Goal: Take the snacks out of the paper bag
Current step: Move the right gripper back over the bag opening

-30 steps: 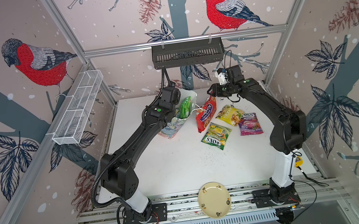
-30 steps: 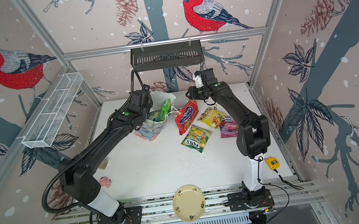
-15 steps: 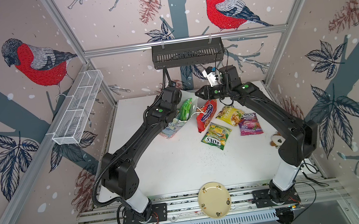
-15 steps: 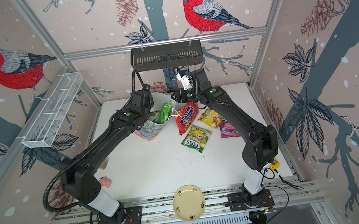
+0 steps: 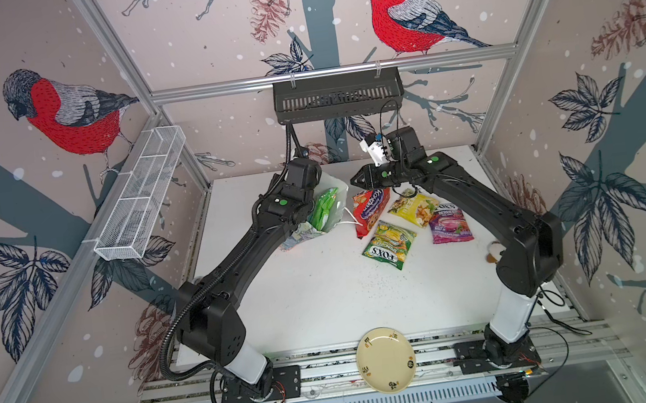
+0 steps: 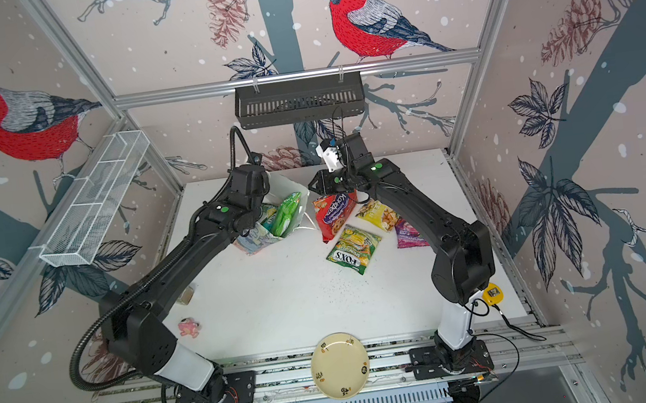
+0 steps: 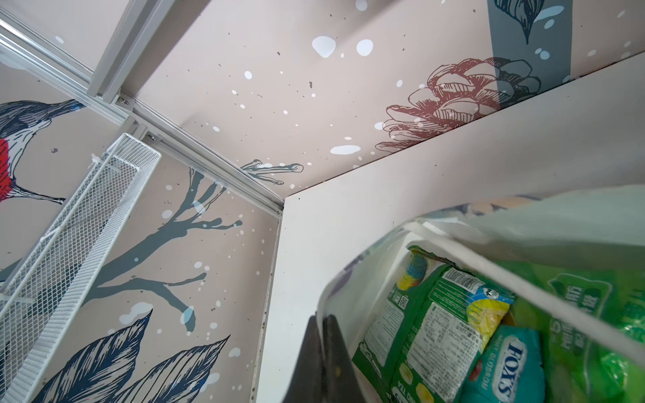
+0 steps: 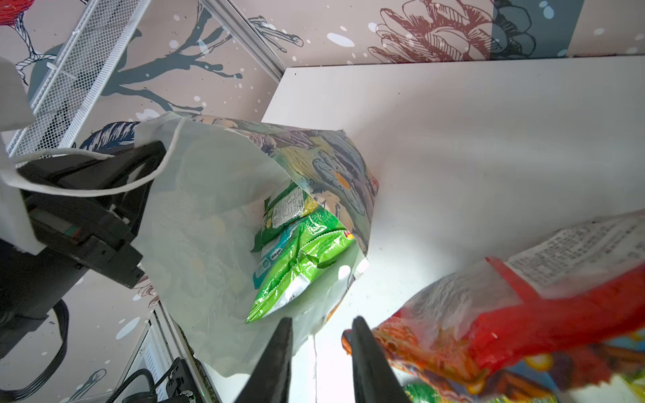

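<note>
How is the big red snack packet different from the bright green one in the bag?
The red packet lies on the table, outside the paper bag; the green packet stands inside it, below the rim. The red packet shows a purple label; the green packet shows mostly green. Both are shiny plastic.

Floral paper bag, white inside, tilts with its mouth open. Inside sit a bright green packet, a teal FOX'S packet and a green packet showing its label side. Just beside the bag lie a red packet, a yellow packet, a purple packet and a green FOX'S packet.
</note>
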You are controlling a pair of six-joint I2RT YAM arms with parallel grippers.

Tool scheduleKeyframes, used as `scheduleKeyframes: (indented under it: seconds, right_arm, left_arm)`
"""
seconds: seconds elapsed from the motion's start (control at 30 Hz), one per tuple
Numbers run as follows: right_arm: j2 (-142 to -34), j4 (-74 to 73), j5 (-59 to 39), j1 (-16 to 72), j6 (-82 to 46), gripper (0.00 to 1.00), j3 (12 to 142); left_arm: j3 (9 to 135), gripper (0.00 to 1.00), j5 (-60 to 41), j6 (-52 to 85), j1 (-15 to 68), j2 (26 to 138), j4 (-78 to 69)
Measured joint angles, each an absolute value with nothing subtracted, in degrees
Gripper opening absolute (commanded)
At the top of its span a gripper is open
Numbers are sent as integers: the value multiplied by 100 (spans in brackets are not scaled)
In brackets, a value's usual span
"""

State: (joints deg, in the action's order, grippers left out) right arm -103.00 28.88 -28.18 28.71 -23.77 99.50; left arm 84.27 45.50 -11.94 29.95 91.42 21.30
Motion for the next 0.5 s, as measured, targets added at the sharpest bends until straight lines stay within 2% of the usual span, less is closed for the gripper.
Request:
scheduleKeyframes:
  seconds: [0.5]
  right_arm:
    - [-9721,2696,-3028,3413,-2386,30,8932]
  left_arm:
    - [7977,0,4532,-657,3492,8982,2003]
